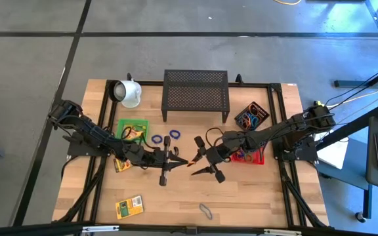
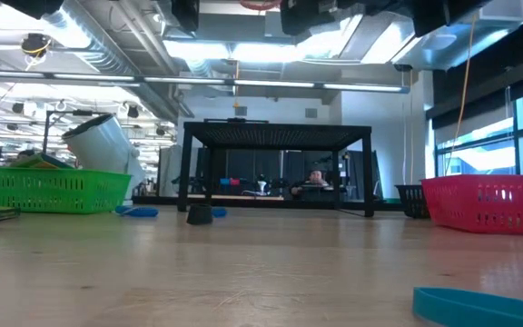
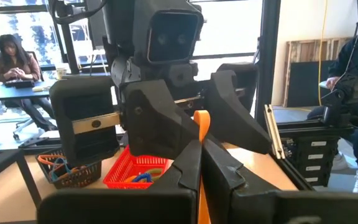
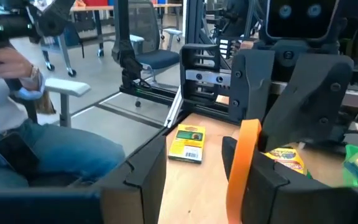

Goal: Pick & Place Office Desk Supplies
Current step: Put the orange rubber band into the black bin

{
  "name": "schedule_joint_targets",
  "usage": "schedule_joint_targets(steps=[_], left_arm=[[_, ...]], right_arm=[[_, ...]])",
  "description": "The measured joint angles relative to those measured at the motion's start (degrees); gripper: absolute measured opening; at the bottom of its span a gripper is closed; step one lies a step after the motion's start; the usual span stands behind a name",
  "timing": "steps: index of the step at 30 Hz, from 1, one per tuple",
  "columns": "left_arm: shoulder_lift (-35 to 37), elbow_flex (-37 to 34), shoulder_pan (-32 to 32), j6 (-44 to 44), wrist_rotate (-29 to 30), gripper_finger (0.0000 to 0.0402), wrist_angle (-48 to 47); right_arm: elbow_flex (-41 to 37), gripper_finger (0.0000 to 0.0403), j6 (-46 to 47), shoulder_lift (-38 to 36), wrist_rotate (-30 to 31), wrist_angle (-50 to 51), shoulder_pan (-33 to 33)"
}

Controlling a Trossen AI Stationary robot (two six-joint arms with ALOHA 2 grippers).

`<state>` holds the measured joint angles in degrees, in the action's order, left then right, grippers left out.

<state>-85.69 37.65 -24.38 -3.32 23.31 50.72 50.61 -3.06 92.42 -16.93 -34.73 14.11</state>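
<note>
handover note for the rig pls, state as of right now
Left claw: shut on the orange rubber band, mid-table, facing the right claw.
Right claw: open, fingers either side of that band; handover looks underway.
Binned: bands in the red basket and the black basket; items in the green basket.
Left loose: blue bands, a grey band, crayon boxes on the table.
Next: probably right claw takes the orange band.

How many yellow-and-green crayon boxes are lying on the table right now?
2 in plain sight: one yellow-and-green crayon box near the front-left edge, another partly under the left arm beside the green basket. More may be hidden.
</note>
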Motion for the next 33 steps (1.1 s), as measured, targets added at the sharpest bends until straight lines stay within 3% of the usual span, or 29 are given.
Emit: schedule_joint_targets(steps=[7, 15, 20, 27, 33], left_arm=[[0.00, 0.00, 0.00, -0.03, 0.02, 0.0003, 0.00], [0.00, 0.00, 0.00, 0.01, 0.02, 0.0003, 0.02], [0.00, 0.00, 0.00, 3.08, 0.10, 0.0011, 0.02], [0.00, 0.00, 0.00, 7.72, 0.20, 0.0079, -2.53], [0.02, 0.00, 0.07, 12.22, 3.27, 0.0146, -6.25]], right_arm=[[0.00, 0.0131, -0.62, 0.00, 0.00, 0.00, -0.01], [0.00, 0.0013, -2.77, 0.00, 0.02, -0.01, -0.02], [0.00, 0.0011, -3.42, 0.00, 4.00, 0.01, 0.00], [0.00, 0.0005, -2.58, 0.00, 4.73, -0.02, -0.07], [-0.02, 0.0003, 1.64, -0.65, 11.23, 2.10, -0.16]])
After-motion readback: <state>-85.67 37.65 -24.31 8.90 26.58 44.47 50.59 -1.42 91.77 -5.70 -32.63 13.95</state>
